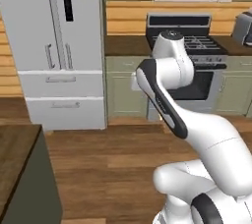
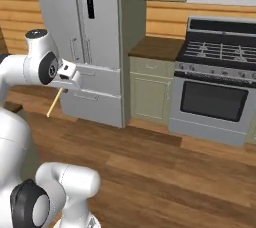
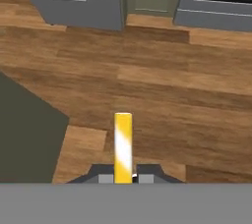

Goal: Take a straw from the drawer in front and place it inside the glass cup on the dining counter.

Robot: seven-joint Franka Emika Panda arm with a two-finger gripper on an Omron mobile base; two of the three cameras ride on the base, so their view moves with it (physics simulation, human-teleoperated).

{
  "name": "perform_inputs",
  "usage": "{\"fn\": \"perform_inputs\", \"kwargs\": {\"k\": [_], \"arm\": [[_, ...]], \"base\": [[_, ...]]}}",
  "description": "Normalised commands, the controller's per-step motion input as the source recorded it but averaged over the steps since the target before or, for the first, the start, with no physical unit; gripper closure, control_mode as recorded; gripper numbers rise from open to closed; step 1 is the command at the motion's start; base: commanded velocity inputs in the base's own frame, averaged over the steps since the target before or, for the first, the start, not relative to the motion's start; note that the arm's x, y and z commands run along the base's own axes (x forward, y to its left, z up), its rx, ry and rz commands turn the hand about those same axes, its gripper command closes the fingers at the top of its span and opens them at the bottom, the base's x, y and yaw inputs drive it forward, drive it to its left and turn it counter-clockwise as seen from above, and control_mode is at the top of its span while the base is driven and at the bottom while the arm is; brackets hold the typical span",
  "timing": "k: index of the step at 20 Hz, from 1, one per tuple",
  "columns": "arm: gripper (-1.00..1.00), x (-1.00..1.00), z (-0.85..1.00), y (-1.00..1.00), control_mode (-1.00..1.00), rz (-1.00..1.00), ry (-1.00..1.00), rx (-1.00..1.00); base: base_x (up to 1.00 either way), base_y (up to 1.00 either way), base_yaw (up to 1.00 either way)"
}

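My gripper (image 3: 123,178) is shut on the straw (image 3: 123,142), a thin pale-yellow stick that pokes straight out between the two finger tips over the wood floor. In the right base view the gripper (image 2: 64,86) hangs at the left in front of the fridge, with the straw (image 2: 54,104) slanting down and to the left below it. A corner of the dining counter (image 1: 15,154), dark wood planks over a grey-green base, lies at the lower left. The drawer and the glass cup are out of view.
A grey fridge (image 1: 59,46) with two bottom drawers stands ahead. To its right are sage-green cabinets (image 2: 150,92) and a stove with an oven (image 2: 215,97). Open wood floor (image 2: 165,172) stretches between the robot and them.
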Motion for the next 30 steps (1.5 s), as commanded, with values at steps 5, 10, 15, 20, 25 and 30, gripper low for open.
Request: {"fn": "perform_inputs", "kwargs": {"k": [5,10,15,20,25,30], "arm": [[1.00,0.00,0.00,0.00,1.00,0.00,0.00,0.00],[1.00,0.00,0.00,0.00,1.00,0.00,0.00,0.00],[1.00,0.00,0.00,0.00,1.00,0.00,0.00,0.00],[1.00,0.00,0.00,0.00,1.00,0.00,0.00,0.00],[1.00,0.00,0.00,0.00,1.00,0.00,0.00,0.00],[1.00,0.00,0.00,0.00,1.00,0.00,0.00,0.00]], "base": [[1.00,-0.28,0.40],[1.00,-0.19,0.50],[1.00,-0.13,0.57],[1.00,-0.07,0.67],[0.99,0.00,0.74],[0.93,-0.23,0.67]]}}
